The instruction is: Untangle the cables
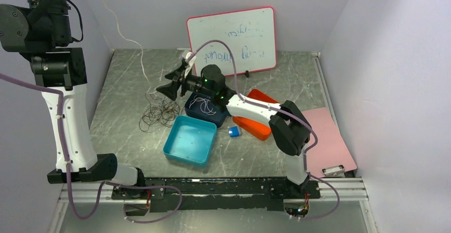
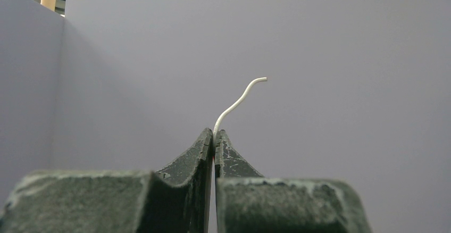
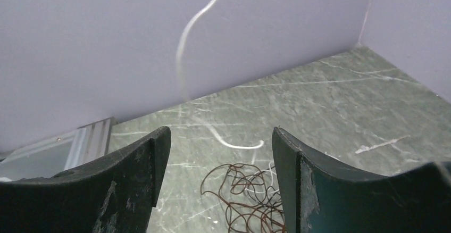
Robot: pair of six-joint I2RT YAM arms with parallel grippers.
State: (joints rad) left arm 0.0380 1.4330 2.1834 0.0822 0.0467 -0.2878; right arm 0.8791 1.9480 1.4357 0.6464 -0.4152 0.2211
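A tangle of thin dark brown and black cables (image 1: pixel 159 113) lies on the grey table left of centre, with whitish strands mixed in. It also shows in the right wrist view (image 3: pixel 250 196). One white cable (image 1: pixel 127 33) rises from the tangle out of the top of the frame. My left gripper (image 2: pixel 214 134) is shut on this white cable, whose free end (image 2: pixel 239 100) curls above the tips. The left arm is raised high, with its fingers out of the top view. My right gripper (image 1: pixel 169 85) is open and empty, just above and behind the tangle (image 3: pixel 220 137).
A teal tray (image 1: pixel 181 150) stands in front of the tangle. A dark blue bin (image 1: pixel 192 107) with a white cable in it and an orange tray (image 1: pixel 256 128) lie under the right arm. A whiteboard (image 1: pixel 232 39) leans at the back. A pink sheet (image 1: pixel 332 142) lies right.
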